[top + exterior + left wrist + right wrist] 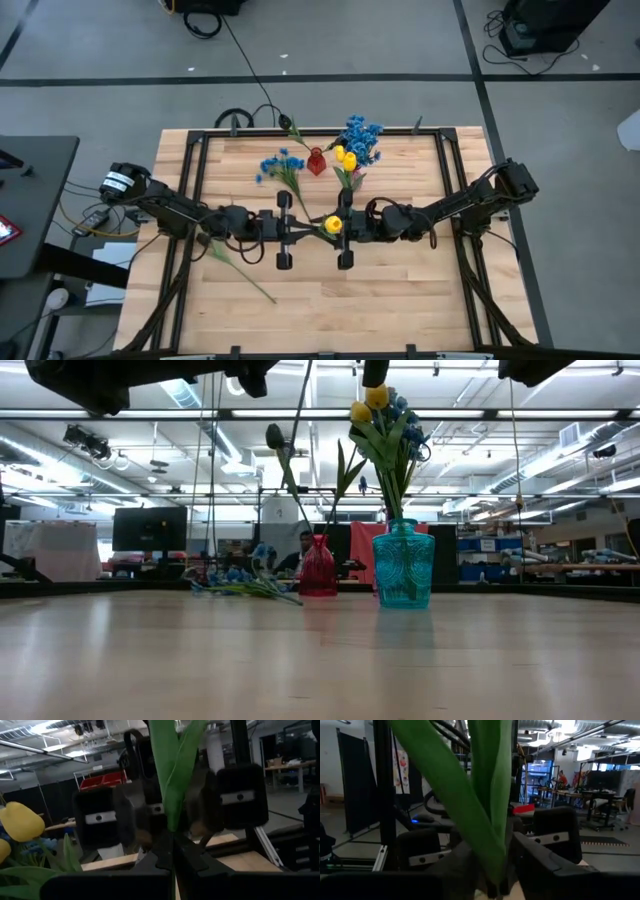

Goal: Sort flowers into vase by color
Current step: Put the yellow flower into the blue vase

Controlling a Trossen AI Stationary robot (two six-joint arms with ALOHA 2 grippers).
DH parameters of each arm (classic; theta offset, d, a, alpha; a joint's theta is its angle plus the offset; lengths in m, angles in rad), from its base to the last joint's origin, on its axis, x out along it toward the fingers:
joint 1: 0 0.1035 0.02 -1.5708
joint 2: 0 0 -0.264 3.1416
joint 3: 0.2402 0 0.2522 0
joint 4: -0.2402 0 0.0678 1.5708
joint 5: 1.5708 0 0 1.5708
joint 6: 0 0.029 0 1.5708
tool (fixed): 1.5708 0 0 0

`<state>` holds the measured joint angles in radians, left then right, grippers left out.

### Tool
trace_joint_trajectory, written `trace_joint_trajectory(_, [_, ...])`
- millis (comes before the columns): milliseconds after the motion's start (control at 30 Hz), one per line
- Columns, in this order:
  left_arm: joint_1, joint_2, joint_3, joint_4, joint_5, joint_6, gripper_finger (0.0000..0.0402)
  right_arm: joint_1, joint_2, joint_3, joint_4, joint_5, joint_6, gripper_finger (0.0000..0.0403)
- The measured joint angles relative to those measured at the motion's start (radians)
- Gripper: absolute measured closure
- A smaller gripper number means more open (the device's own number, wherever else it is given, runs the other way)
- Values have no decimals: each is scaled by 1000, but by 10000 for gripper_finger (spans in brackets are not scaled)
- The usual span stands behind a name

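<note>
- A loose green stem is lying on the table near the left arm. I am not making out a bloom on it, so it is waiting to be sorted.
- A spray of blue flowers is lying flat on the wood just beside the red vase, also unsorted.
- The left gripper is hanging over the middle of the table, clenched tight on the stem of a yellow tulip. Its long green leaves are rising straight in front of the left wrist camera.
- The red vase is standing at the back of the table and is holding 1 dark bloom on a tall stem.
- The right gripper is facing the left one at the tulip, with the leaves between its 2 sides. Whether it is gripping them I cannot tell, so this is looking like a hand-over in mid-air.
- The teal vase is standing just right of the red one. It is carrying 2 yellow buds, with blue blossoms standing behind it.
- My judgement: the job is running past halfway, with several stems in vases, 1 tulip in the air and 2 items lying on the table.
</note>
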<state>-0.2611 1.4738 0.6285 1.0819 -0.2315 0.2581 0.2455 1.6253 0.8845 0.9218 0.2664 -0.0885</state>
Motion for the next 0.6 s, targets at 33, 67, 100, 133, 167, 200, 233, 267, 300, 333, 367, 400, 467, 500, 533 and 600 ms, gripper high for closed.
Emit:
trace_joint_trajectory(33, [0,0,0,9,-2,0,392,0,0,0,-4,0,0,280])
trace_joint_trajectory(67, [0,0,0,18,-3,0,392,0,0,0,-7,1,0,292])
trace_joint_trajectory(100, [0,0,0,24,-4,0,392,0,0,0,-7,1,0,302])
trace_joint_trajectory(133, [0,0,0,25,-4,0,391,0,0,0,-6,1,-1,311])
trace_joint_trajectory(167, [0,0,0,24,-4,0,391,0,0,0,-6,1,-2,320])
trace_joint_trajectory(200, [0,0,0,20,-6,0,390,0,0,0,-5,1,-5,327])
trace_joint_trajectory(233, [0,0,0,17,-6,-1,389,0,0,0,-5,1,-13,333])
trace_joint_trajectory(267, [0,0,0,12,-6,-1,388,0,0,0,-5,2,-18,338])
trace_joint_trajectory(300, [0,-1,0,5,-7,-1,387,0,0,0,-6,3,-20,342])
trace_joint_trajectory(333, [0,-1,0,0,-7,-1,385,0,0,-1,-6,4,-20,345])
trace_joint_trajectory(367, [0,-1,0,-2,-7,-1,383,0,0,-1,-6,4,-20,346])
trace_joint_trajectory(400, [0,-1,0,-3,-7,-1,381,0,0,-1,-6,4,-20,347])
trace_joint_trajectory(467, [0,-1,0,-5,-12,-4,375,0,0,-1,-6,5,-20,348])
trace_joint_trajectory(500, [0,-1,0,-7,-23,-5,372,0,0,-1,-6,6,-20,348])
trace_joint_trajectory(533, [-1,-1,0,-9,-39,-6,367,0,-1,-1,-6,7,-20,349])
trace_joint_trajectory(600, [-3,-2,1,-20,-55,-6,353,0,-2,-1,-8,11,-20,349])
